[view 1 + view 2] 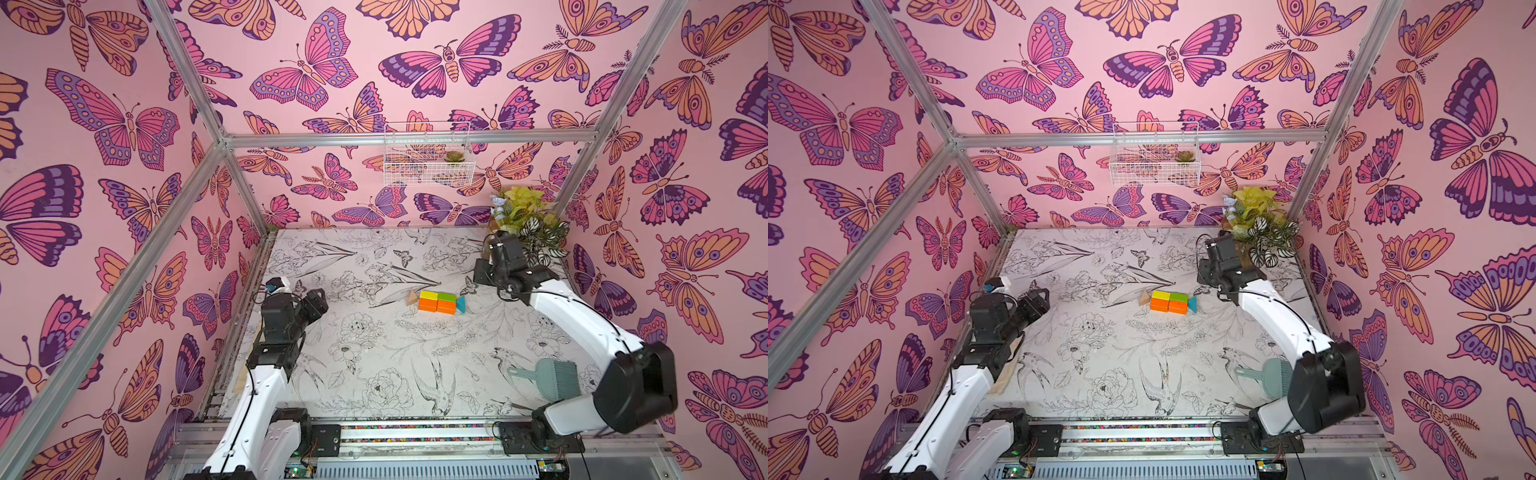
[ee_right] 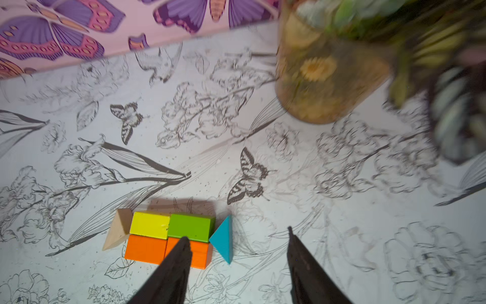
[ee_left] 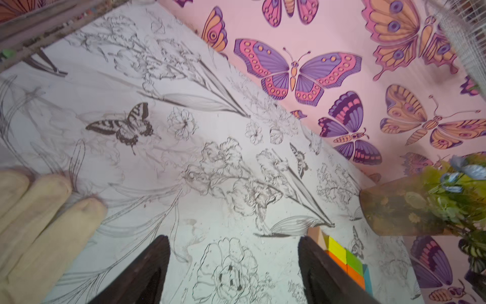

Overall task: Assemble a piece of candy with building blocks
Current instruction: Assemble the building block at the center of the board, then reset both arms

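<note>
**As both arms stand clear of it: piece of candy (image 1: pixel 437 301), assembled, mid-counter**

Item: six wooden building blocks (image 1: pixel 1169 302) lie flat on the flower-printed counter (image 1: pixel 374 374), well apart from either arm. The yellow brick (image 2: pixel 150 225) and green brick (image 2: pixel 190 226) form one row, and the orange bricks (image 2: pixel 146 248) form the row beside it. The tan triangle (image 2: pixel 117 227) abuts one end; the teal triangle (image 2: pixel 223 238) points into the other. In the right wrist view the rows look slightly stepped at the middle seam.

Jaws: the left jaws are spread and empty. The right jaws are spread and empty, near the potted plant (image 1: pixel 523 216).

Handling note (judgement): the build looks done, and the step is a clean departure. Lift before swinging, and route the right arm wide of the pot. Squaring the seam would call for a light push on the brick ends.

Markings: no brand, label or legible writing; printed butterflies and flowers only.
</note>
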You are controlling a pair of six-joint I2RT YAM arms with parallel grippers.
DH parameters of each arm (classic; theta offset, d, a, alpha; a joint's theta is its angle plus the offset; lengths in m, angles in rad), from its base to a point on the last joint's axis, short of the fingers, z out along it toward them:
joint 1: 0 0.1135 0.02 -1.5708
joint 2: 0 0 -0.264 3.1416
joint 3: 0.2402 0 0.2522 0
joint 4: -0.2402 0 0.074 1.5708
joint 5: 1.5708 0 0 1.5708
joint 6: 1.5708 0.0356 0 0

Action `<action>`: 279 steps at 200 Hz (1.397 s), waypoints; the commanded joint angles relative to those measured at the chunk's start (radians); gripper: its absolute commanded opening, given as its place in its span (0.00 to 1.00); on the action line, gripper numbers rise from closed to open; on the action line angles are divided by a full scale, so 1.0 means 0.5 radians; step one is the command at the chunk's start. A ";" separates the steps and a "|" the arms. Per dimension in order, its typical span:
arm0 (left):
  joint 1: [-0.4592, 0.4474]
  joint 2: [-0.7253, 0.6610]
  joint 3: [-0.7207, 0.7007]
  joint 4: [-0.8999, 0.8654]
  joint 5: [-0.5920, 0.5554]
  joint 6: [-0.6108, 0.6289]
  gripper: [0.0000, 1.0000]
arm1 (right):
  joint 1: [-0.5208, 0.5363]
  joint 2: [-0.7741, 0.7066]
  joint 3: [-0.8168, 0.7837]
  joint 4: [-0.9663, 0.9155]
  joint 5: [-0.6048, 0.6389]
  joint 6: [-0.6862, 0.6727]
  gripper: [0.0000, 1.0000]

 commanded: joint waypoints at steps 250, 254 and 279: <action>-0.015 1.272 -0.396 1.836 -0.302 1.064 1.00 | -0.583 0.214 -1.618 2.622 0.088 -0.613 0.99; -0.015 1.295 -0.415 1.916 -0.302 1.068 1.00 | -0.581 0.256 -1.639 2.737 0.100 -0.616 0.99; -0.015 1.269 -0.399 1.835 -0.307 1.067 1.00 | -0.580 0.178 -1.596 2.525 0.102 -0.605 0.99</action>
